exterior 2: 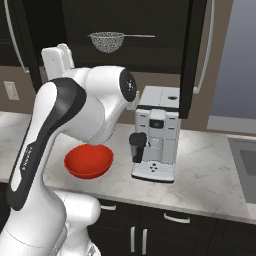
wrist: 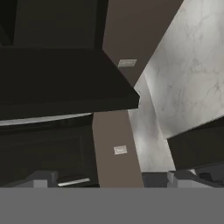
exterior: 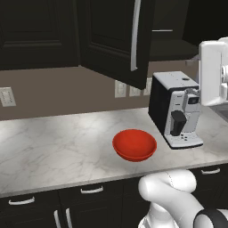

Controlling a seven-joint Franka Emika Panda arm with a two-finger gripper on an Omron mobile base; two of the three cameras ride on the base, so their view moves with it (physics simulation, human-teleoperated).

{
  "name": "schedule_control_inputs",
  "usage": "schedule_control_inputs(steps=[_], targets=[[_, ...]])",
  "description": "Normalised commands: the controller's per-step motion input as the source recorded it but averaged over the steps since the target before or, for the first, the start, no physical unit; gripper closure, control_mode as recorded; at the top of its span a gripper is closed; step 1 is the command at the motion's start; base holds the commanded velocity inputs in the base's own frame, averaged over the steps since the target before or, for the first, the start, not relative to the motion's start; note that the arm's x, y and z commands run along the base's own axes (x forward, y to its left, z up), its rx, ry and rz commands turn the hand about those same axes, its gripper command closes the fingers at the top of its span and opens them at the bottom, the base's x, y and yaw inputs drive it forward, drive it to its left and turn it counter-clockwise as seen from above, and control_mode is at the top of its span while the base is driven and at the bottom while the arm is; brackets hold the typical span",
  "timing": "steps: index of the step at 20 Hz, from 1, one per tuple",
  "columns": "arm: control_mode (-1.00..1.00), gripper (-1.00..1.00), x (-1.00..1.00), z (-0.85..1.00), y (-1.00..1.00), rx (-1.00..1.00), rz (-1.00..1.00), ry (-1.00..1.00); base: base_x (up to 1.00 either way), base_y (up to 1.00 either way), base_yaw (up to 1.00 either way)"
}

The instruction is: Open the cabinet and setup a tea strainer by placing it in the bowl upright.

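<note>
The cabinet (exterior 2: pixel 150 35) stands open with the tea strainer (exterior 2: pixel 107 41) apparently on its shelf, the bowl (exterior: pixel 134 144) on the desk (exterior: pixel 58 142), and the end effector (wrist: pixel 111 177) spread wide, holding nothing.

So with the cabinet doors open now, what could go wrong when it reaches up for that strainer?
1. The silver mesh tea strainer lies on the shelf of the near-black upper wall cabinet, its thin handle pointing sideways; the open gripper could nudge it deeper instead of catching it.
2. The swung-out door hangs over the counter and may catch the arm.
3. The black and silver coffee machine stands close beside the glossy red bowl, crowding placement.
</note>
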Motion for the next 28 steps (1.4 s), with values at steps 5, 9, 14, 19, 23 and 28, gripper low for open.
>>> schedule_control_inputs(steps=[5, 9, 14, 19, 23, 28], targets=[[-1.0, -1.0, 0.44, 0.0, 0.18, 0.0, 0.06, 0.0, 0.0, 0.0, 0.0], [-1.0, -1.0, 0.49, 0.0, 0.25, 0.0, 0.08, 0.0, 0.0, 0.0, 0.0], [-1.0, -1.0, 0.47, 0.0, 0.39, 0.0, 0.1, 0.01, 0.0, 0.0, 0.0], [-1.0, -1.0, 0.46, 0.0, 0.34, 0.0, 0.09, 0.01, 0.0, 0.0, 0.0], [-1.0, -1.0, 0.47, 0.0, 0.18, 0.0, 0.1, 0.01, 0.0, 0.0, 0.0], [-1.0, -1.0, 0.45, 0.0, 0.28, 0.0, 0.11, 0.04, 0.0, 0.0, 0.0]])
